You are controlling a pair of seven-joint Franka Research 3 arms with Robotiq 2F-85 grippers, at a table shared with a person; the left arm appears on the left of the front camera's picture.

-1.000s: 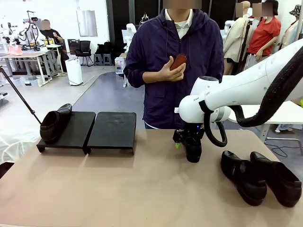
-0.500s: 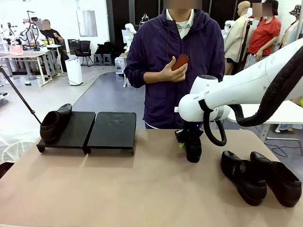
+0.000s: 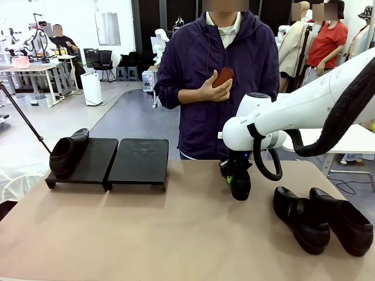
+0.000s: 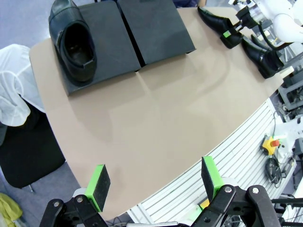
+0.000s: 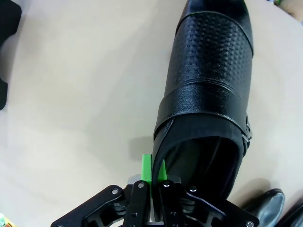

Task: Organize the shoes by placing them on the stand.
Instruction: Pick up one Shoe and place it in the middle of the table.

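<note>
My right gripper is shut on the rim of a black shoe at the middle right of the table. Its green pad presses the outside of the shoe's side wall at the heel opening, the other finger inside. Two more shoes lie side by side at the right. Another shoe rests on the left stand, and the second stand beside it is bare. My left gripper hangs open high above the table's near edge, holding nothing.
A person stands at the far side, holding a small reddish-brown brush against the chest. The tan tabletop stretches bare between the stands and the shoes. A slatted white frame runs along the table's near edge.
My right gripper has closed on the shoe's rim. The arm has shifted slightly right. The person's hand with the brush barely moved.
</note>
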